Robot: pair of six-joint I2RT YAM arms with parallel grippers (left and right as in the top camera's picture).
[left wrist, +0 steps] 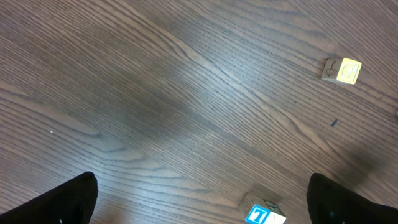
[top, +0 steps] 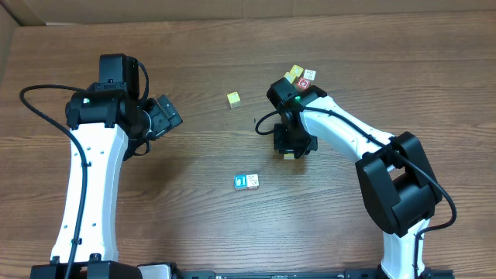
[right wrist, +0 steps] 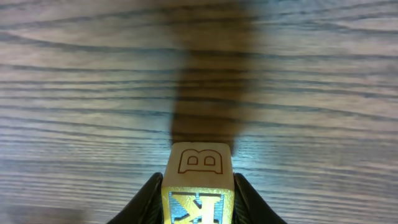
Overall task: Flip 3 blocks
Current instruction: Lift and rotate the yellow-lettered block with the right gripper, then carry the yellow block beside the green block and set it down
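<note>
My right gripper (right wrist: 199, 200) is shut on a block (right wrist: 199, 163) whose top wood-coloured face shows a B and whose near yellow face shows a blue K. Its dark fingers (right wrist: 147, 200) press both sides. Overhead, this gripper (top: 293, 149) sits low over the table right of centre, the block (top: 289, 156) peeking out below it. A pale yellow block (top: 233, 98) (left wrist: 342, 70) lies alone farther back. A blue block (top: 241, 181) (left wrist: 258, 215) with a white T touches a cream-white block (top: 253, 181) near the middle front. My left gripper (top: 167, 115) (left wrist: 205, 196) hangs open at the left, holding nothing.
A small cluster of cubes (top: 302, 77) with green and red marks lies at the back right, just behind my right arm (top: 349, 132). The wooden table (top: 194, 225) reaches a cardboard edge at the far back.
</note>
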